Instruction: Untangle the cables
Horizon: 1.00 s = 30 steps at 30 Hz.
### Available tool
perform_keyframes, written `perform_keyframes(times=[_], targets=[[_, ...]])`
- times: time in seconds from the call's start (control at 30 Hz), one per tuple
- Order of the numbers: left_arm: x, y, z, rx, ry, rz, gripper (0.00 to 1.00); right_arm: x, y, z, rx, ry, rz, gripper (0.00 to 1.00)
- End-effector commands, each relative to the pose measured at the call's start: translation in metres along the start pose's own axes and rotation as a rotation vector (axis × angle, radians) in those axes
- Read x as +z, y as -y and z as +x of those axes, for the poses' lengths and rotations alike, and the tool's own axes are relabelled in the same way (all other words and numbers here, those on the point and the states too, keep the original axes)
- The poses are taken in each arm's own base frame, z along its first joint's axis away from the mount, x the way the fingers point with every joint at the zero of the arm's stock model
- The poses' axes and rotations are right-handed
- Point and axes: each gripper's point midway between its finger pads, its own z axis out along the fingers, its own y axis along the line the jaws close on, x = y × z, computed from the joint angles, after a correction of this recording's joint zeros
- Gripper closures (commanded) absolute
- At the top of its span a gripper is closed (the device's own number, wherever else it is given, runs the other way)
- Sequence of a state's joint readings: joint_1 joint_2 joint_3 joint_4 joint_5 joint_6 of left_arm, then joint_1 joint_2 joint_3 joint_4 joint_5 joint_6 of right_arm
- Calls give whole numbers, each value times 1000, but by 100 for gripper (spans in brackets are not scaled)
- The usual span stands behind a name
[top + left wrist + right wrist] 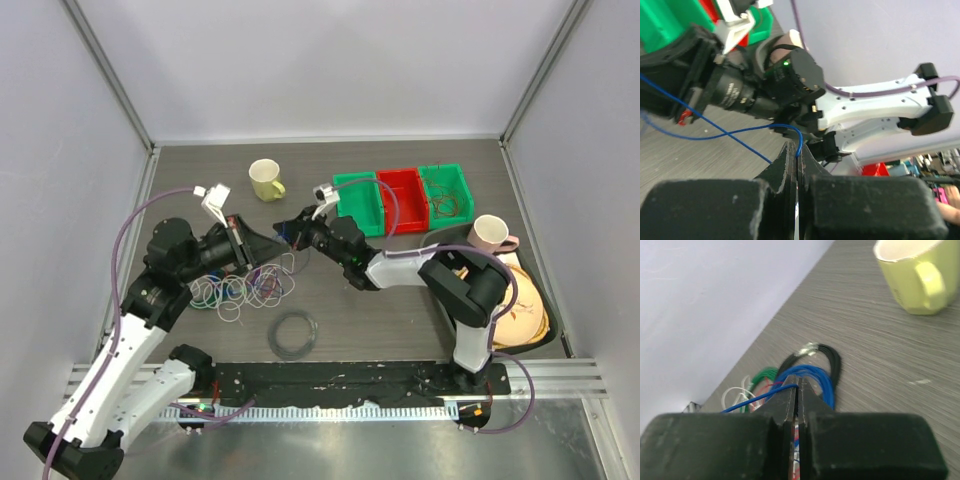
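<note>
The cables (245, 290) lie as a loose tangle of thin white, red and blue-purple wires on the grey table between the arms. My left gripper (268, 244) hangs high above the tangle's far edge, shut on a thin blue wire (715, 134) at its tips (798, 146). My right gripper (288, 233) faces it closely from the right and is shut on the blue wire (752, 401) at its tips (798, 382). White wires (735, 392) lie beyond it.
A dark grey coiled ring (295, 334) lies near the front. Thick blue (815, 376), green (762, 375) and black (834, 360) rings lie by the tangle. A yellow mug (265, 180) stands behind. Green and red bins (400, 198), a pink mug (490, 232) and a plate (530, 310) are at right.
</note>
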<state>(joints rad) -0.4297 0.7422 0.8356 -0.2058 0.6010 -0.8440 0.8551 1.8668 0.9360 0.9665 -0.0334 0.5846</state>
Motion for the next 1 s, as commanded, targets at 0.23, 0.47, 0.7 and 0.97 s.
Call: perform_keyframes(times=[0.23, 0.47, 0.7, 0.97], targets=[[-109, -121, -66, 43, 452, -963, 100, -157, 151, -131, -229, 191, 918, 99], [-156, -162, -83, 73, 561, -1385, 100, -293, 149, -212, -434, 297, 1414, 99], [-66, -135, -76, 180, 397, -876, 74, -278, 103, -221, -465, 236, 1048, 99], [23, -59, -30, 127, 163, -186, 0, -234, 35, -200, -358, 160, 562, 99]])
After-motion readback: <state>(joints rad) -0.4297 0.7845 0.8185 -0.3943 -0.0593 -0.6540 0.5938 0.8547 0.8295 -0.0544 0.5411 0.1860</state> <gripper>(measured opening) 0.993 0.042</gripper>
